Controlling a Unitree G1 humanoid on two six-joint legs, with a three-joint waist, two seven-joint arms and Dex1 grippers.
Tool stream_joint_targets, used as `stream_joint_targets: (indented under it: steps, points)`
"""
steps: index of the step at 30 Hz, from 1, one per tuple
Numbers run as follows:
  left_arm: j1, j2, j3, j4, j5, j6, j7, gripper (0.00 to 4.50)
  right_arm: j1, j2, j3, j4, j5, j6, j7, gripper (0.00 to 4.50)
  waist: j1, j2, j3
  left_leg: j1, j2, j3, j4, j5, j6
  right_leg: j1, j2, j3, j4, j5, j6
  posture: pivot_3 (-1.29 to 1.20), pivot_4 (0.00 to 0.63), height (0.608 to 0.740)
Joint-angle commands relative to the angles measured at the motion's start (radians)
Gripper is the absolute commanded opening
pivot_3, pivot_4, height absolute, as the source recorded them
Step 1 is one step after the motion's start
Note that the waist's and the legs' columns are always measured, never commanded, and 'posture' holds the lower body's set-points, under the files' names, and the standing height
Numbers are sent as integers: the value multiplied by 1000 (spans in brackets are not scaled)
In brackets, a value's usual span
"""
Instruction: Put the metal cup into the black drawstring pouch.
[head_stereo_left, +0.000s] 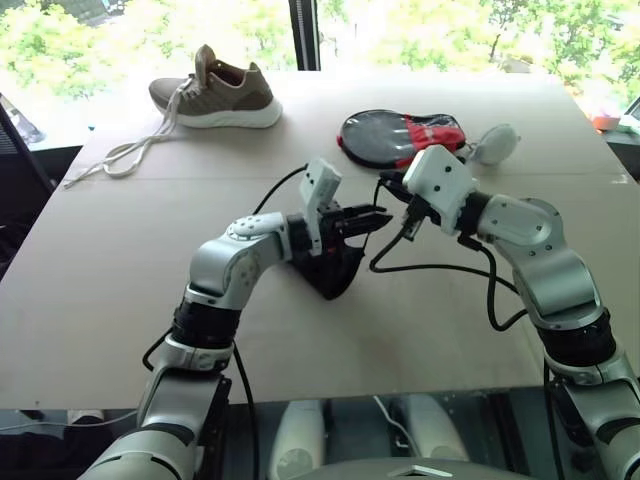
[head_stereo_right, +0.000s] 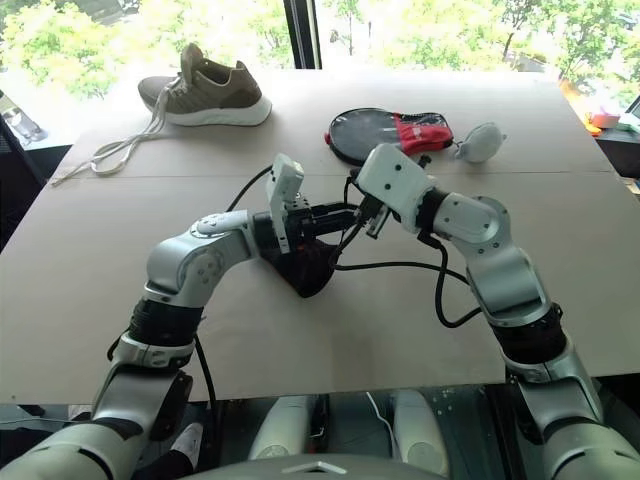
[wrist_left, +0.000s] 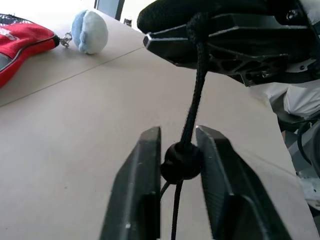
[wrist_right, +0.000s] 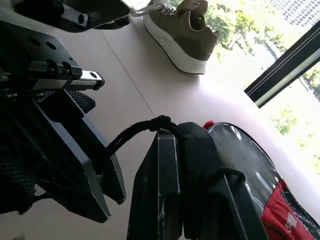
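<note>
From the head cameras, a wide cardboard-coloured table (head_stereo_left: 120, 290) held two robot arms meeting near its middle. The left gripper (head_stereo_left: 372, 218) pointed across toward the right gripper (head_stereo_left: 408, 222), their tips almost together above the black drawstring pouch (head_stereo_left: 330, 272), which hung in the air just under the left hand. Far back lay a tan sneaker (head_stereo_left: 222, 94) with loose white laces, a black-and-red paddle case (head_stereo_left: 400, 137), and a pale rounded pouch (head_stereo_left: 495, 143) beside it. The metal cup could not be made out (possibly hidden by the pouch fabric).

In the left wrist view, the left gripper's two black fingers (wrist_left: 137, 200) were drawn in around a round black cord toggle (wrist_left: 181, 162), pinching it on both sides. The cord (wrist_left: 196, 95) ran from the toggle up to the other gripper.

In the right wrist view, the right gripper's fingers (wrist_right: 165, 190) were pressed together on the knotted end of the cord (wrist_right: 150, 126), with the sneaker and the paddle case beyond.
</note>
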Motion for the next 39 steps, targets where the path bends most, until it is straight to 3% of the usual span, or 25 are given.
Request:
stream_joint_targets:
  steps: [1,6,11,17,23,24,25,27,28,29,35,39]
  points:
    - [-14,-11,3,-20,0,-13,-19,184,-23,-6,-43,-21,8,2,-24,0,0,0,0,0,0,0,0,0,0,0,0,0,0,0,0,0,150,740]
    - [15,8,4,-42,2,35,-2,184,-20,-40,-146,187,1,-22,-94,0,2,0,0,0,0,0,0,0,0,0,0,0,0,0,0,0,150,740]
    - [84,48,-2,-97,14,85,26,184,-84,-113,-231,556,-41,-103,-210,0,-1,0,0,0,0,1,0,0,0,0,0,1,0,0,0,0,150,740]
    - [127,62,-22,-117,40,118,69,184,-198,-194,-202,962,-99,-290,-277,0,-7,1,1,0,0,3,-1,0,0,-1,0,3,0,0,0,0,150,740]
    - [144,59,-63,-120,130,37,128,184,-176,-173,-171,954,-63,-361,-178,0,-4,2,1,0,0,3,-2,0,0,-2,0,4,0,0,0,0,150,740]
    - [150,53,-60,-119,134,10,124,184,-135,-180,-154,890,-41,-338,-104,0,-4,2,1,0,0,3,-2,0,0,-2,0,4,0,0,0,0,150,740]
    - [152,34,-24,-121,99,15,128,184,-94,-186,-150,827,-22,-325,-58,286,0,2,0,1,0,4,-2,0,0,-2,0,4,0,0,0,0,150,740]
    - [161,8,57,-154,8,28,118,1202,-3,-206,-153,693,23,-272,20,940,0,2,0,0,1,3,-2,0,0,-2,0,3,0,0,0,0,150,740]
    - [165,2,79,-167,-13,29,117,1437,24,-213,-157,653,36,-252,35,1273,0,2,0,0,1,3,-2,0,0,-2,0,3,0,0,0,0,150,740]
    - [169,-4,114,-191,-34,33,139,1992,73,-223,-178,588,62,-228,48,1889,-3,2,0,0,1,3,-2,0,0,-2,0,3,0,0,0,0,150,740]
    - [207,1,281,-344,-134,101,280,4469,350,-225,-365,241,265,-148,88,4475,-1,4,1,0,2,2,-2,0,0,-2,0,3,1,0,0,0,150,740]
    - [303,-4,343,-422,-74,-17,345,4469,508,-179,-441,64,369,-151,77,4475,-1,4,1,2,1,3,-2,0,0,-1,0,4,0,0,0,0,150,740]
